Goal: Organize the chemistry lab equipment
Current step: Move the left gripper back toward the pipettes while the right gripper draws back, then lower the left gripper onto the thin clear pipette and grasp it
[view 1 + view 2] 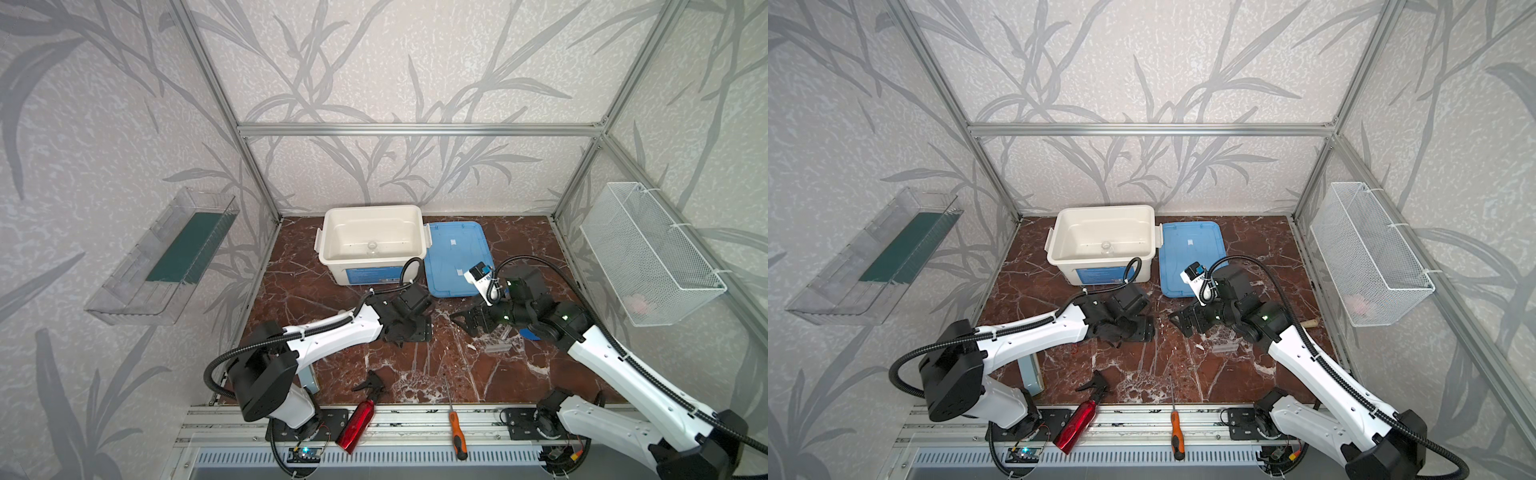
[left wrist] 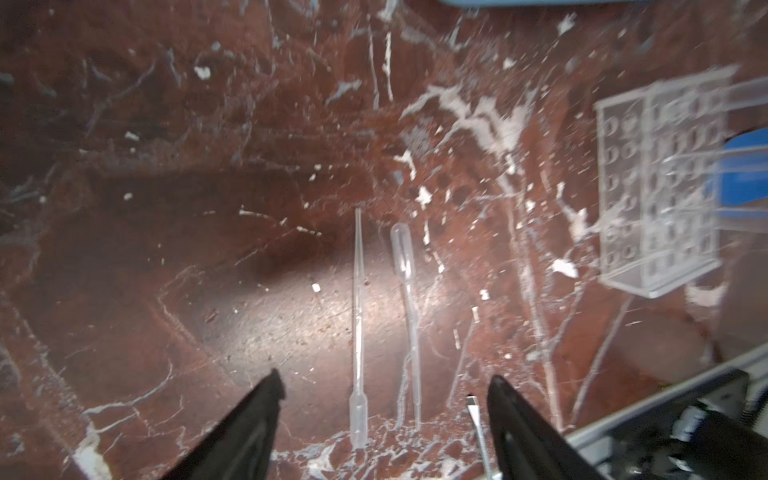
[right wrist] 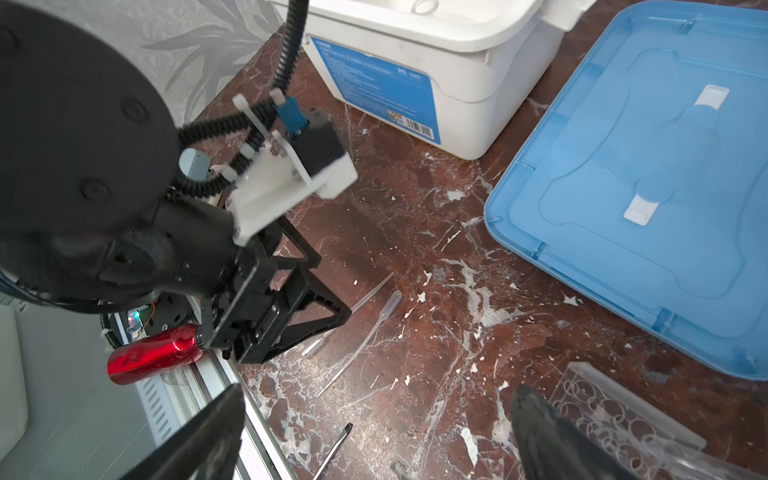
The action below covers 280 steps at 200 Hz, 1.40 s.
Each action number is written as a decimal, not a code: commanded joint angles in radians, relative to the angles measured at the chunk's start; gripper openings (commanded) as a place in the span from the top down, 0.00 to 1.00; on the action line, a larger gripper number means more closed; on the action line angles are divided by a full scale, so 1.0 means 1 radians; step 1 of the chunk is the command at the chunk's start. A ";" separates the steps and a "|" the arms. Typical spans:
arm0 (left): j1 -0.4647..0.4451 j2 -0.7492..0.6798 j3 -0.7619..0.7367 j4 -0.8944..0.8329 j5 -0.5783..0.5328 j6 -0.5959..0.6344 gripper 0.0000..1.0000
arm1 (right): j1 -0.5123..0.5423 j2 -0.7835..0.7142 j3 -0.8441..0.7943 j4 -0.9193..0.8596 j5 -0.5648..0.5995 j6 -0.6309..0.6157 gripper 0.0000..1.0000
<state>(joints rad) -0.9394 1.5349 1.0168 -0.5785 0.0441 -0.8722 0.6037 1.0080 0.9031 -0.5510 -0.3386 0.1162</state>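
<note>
Two thin clear droppers (image 2: 357, 316) (image 2: 409, 299) lie side by side on the marble table. My left gripper (image 2: 386, 384) hangs just above them, open, its jaws on either side of both and touching neither. The right wrist view shows the same droppers (image 3: 365, 336) under the left gripper (image 3: 332, 289). A clear perforated rack (image 2: 660, 183) lies on its side to the right, with blue caps (image 2: 744, 174) beyond it. My right gripper (image 3: 380, 395) is open and empty beside the rack (image 3: 615, 411). A small clear jar (image 1: 371, 246) sits in the white bin (image 1: 332, 253).
A blue lid (image 1: 453, 257) lies flat next to the bin. A red spray bottle (image 1: 357, 424) and an orange-handled screwdriver (image 1: 457, 432) lie at the front rail; the screwdriver's tip (image 2: 473, 405) is close to my left jaw. A wire basket (image 1: 648, 253) hangs on the right wall.
</note>
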 commanded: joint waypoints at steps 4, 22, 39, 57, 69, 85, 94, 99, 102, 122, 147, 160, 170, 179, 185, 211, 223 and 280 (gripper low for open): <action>-0.028 0.016 -0.052 0.012 -0.030 -0.120 0.40 | 0.020 0.010 -0.030 0.006 0.022 0.023 0.03; -0.041 0.040 -0.071 0.048 -0.011 -0.135 0.48 | 0.030 0.021 -0.036 0.024 0.026 0.037 0.03; -0.056 0.079 -0.048 0.022 -0.021 -0.128 0.54 | 0.038 0.036 -0.031 0.025 0.032 0.038 0.03; -0.065 0.120 -0.024 -0.009 -0.046 -0.118 0.59 | 0.042 0.046 -0.027 0.027 0.041 0.035 0.03; -0.067 0.136 -0.020 -0.002 -0.041 -0.114 0.61 | 0.043 0.050 -0.027 0.028 0.048 0.032 0.03; -0.070 0.148 -0.017 0.000 -0.038 -0.114 0.65 | 0.043 0.053 -0.028 0.024 0.055 0.027 0.03; -0.071 0.152 -0.015 0.000 -0.039 -0.114 0.67 | 0.042 0.056 -0.029 0.022 0.059 0.025 0.03; -0.071 0.153 -0.014 -0.001 -0.041 -0.115 0.68 | 0.043 0.059 -0.031 0.019 0.061 0.025 0.03; -0.072 0.154 -0.014 -0.002 -0.040 -0.117 0.68 | 0.043 0.059 -0.031 0.020 0.062 0.022 0.03; -0.076 0.168 -0.010 -0.003 -0.042 -0.116 0.69 | 0.042 0.066 -0.038 0.021 0.064 0.020 0.03; -0.086 0.187 0.003 -0.003 -0.041 -0.116 0.69 | 0.044 0.067 -0.041 0.026 0.067 0.022 0.03; -0.091 0.199 0.012 -0.009 -0.041 -0.116 0.71 | 0.044 0.067 -0.043 0.026 0.072 0.022 0.03; -0.094 0.208 0.021 -0.023 -0.049 -0.115 0.75 | 0.044 0.065 -0.043 0.022 0.076 0.019 0.03; -0.100 0.217 0.029 -0.037 -0.059 -0.113 0.76 | 0.044 0.063 -0.044 0.022 0.080 0.017 0.03; -0.103 0.224 0.034 -0.047 -0.065 -0.111 0.76 | 0.044 0.060 -0.046 0.021 0.082 0.016 0.03; -0.122 0.250 0.066 -0.100 -0.095 -0.110 0.81 | 0.044 0.054 -0.051 0.017 0.089 0.015 0.03; -0.128 0.259 0.071 -0.114 -0.105 -0.114 0.82 | 0.044 0.052 -0.054 0.019 0.090 0.015 0.03; -0.129 0.222 0.072 -0.100 -0.129 -0.120 0.98 | 0.044 0.041 -0.052 0.017 0.099 0.010 0.03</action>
<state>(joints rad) -1.0561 1.7771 1.0729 -0.6659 -0.0414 -0.9802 0.6415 1.0714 0.8539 -0.5529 -0.2253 0.1295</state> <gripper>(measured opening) 0.048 0.969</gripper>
